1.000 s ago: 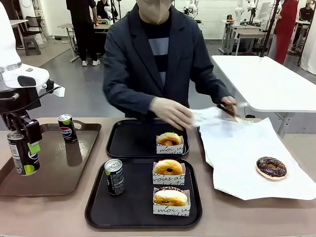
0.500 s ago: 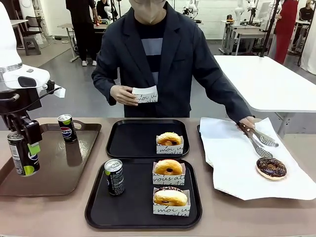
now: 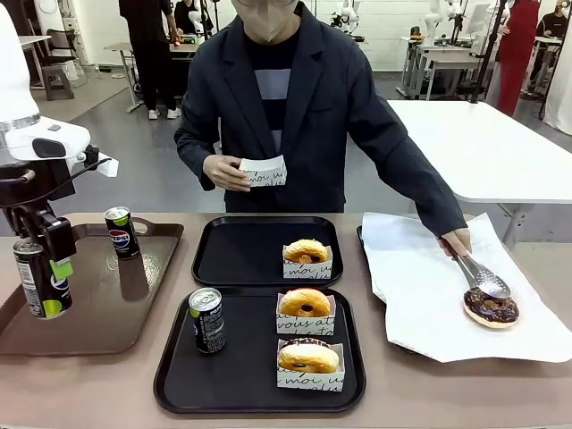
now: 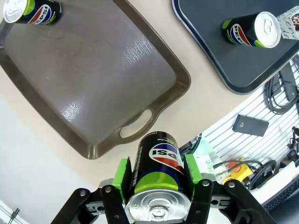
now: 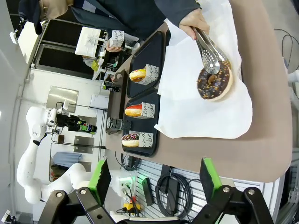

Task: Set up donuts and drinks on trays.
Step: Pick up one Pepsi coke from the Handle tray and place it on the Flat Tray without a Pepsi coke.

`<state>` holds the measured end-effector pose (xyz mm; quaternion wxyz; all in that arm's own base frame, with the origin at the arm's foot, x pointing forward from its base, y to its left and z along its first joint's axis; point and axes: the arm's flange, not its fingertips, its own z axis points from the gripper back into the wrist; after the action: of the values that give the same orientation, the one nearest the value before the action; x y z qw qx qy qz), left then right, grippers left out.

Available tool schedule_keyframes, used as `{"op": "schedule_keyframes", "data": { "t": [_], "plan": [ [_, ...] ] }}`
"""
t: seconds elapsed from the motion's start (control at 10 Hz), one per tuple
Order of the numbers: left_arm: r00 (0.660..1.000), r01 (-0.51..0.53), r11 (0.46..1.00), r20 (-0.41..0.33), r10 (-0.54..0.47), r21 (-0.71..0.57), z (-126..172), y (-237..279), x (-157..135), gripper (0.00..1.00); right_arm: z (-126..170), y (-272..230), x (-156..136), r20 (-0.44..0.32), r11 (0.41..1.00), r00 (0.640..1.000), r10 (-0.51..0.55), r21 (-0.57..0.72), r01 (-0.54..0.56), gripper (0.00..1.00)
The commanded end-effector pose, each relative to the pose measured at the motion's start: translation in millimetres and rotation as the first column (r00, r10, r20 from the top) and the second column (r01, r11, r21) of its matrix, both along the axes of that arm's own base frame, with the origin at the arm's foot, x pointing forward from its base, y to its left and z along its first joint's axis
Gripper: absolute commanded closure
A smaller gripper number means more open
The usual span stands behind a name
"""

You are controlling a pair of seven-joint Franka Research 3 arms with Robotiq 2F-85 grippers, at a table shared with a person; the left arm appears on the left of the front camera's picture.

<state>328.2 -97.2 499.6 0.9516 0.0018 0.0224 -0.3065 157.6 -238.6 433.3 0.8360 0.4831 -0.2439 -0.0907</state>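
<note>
Grips slim black green-marked can (image 3: 32,288) upright in left hand (image 4: 158,177), jaws closed partway round it, at edge of glossy brown plastic tray (image 3: 116,308). Should go right and farther across surface (image 3: 89,386) to rear matte black squarish tray (image 3: 234,255), holding one ring donut (image 3: 307,250), no can.

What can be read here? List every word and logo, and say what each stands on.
"moi": script on the donut holder on the far tray.
"vous": upper donut holder on the near tray.
"moi": lower donut holder there.
Round red-white-blue logo, "PEPSI": can in the left gripper; its fine print is too small.
Script on the holder in the person's hand: too blurred.
</note>
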Motion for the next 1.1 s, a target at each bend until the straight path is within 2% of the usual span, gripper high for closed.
{"op": "schedule_keyframes", "data": {
  "t": [0.0,0.1,0.4,0.8,1.0],
  "plan": [
    [0.999,0.034,0.999,0.005,-0.034,0.020,2.4,-3.7,5.3,0.43,2.7,-0.2,3.1,0.038,1.000,0.999,-0.001,0.021,0.001,0.00],
    [0.999,0.050,0.998,0.010,-0.050,0.025,8.3,-8.7,12.5,0.43,2.7,-0.2,3.1,0.038,1.000,0.999,-0.001,0.021,0.001,0.00],
    [0.995,0.015,1.000,0.098,-0.017,0.025,19.2,-30.9,28.4,0.43,2.7,-0.2,3.1,0.038,1.000,0.999,-0.001,0.021,0.001,0.00],
    [0.996,0.015,0.999,0.091,-0.018,0.028,38.5,-69.2,60.9,0.43,2.7,-0.2,3.1,0.038,1.000,0.999,-0.001,0.021,0.001,0.00],
    [0.996,0.011,1.000,0.092,-0.009,-0.027,40.4,-80.5,72.7,0.43,2.7,-0.2,3.1,0.038,1.000,0.999,-0.001,0.021,0.001,0.00]
  ]
}}
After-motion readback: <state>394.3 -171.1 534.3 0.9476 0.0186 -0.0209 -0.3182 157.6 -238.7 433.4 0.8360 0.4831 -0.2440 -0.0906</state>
